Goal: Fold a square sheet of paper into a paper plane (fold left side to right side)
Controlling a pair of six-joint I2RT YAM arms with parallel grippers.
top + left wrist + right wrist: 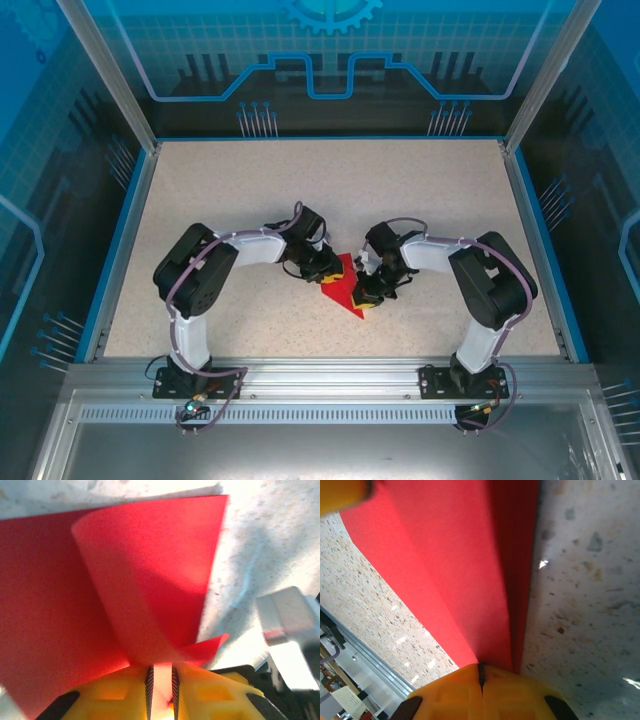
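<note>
Paper: square sheet of paper (343, 292), part-folded, mid-table (250, 200), toward near edge.
Left gripper (161, 680): clamped on lifted flap.
Right gripper (481, 677): pinched shut on crease.
Technique: align edges before flattening.

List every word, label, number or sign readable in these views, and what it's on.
No text is readable.
Gear graphic on the back wall: a picture with circuit lines, no letters.
Card at the right wrist view's bottom left: too blurred to read.
Paper: blank.

paper (344, 289) between left claw (328, 274), right claw (363, 297)
</note>
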